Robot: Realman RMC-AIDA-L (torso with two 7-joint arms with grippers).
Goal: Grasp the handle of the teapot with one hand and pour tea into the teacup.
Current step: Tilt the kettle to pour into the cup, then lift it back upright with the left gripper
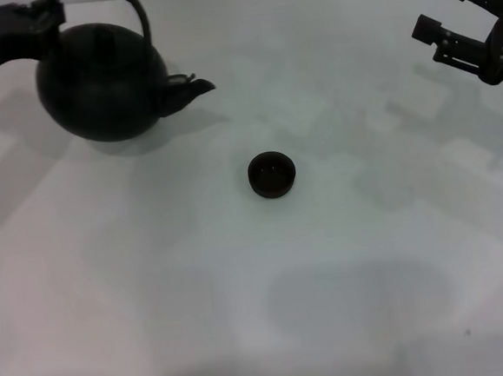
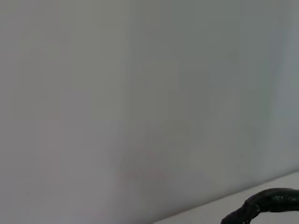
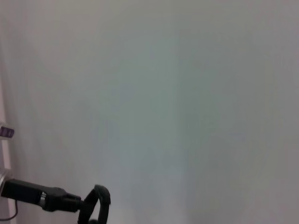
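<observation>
- Your left pincer (image 1: 47,25) reaches in from the counter's far left corner, arm nearly level, and meets the handle (image 1: 138,14) at the top of the teapot (image 1: 99,82).
- It looks clenched on the handle, though the fingers merge with the dark pot, so you cannot make out the exact contact.
- The teapot sits at the far left of the counter (image 1: 244,310), tilted, with its spout (image 1: 193,88) pointing toward the counter's middle and a shadow spreading beneath its belly; you cannot tell whether its base touches the surface.
- The teacup (image 1: 272,175) stands upright near the counter's centre, well apart from the spout and nearer to you than the pot.
- Nothing is visible running from the spout to the teacup.
- Your right pincer (image 1: 451,15) hangs above the far right corner, released, its two fingers (image 1: 426,28) spread wide and pointing toward the counter's far middle, holding nothing.
- In your left wrist view only a curved dark piece (image 2: 266,205) shows at the edge against the pale surface; you cannot tell which part it is.
- In your right wrist view the left pincer (image 3: 51,198) appears far off, gripping the handle's loop (image 3: 98,205).
</observation>
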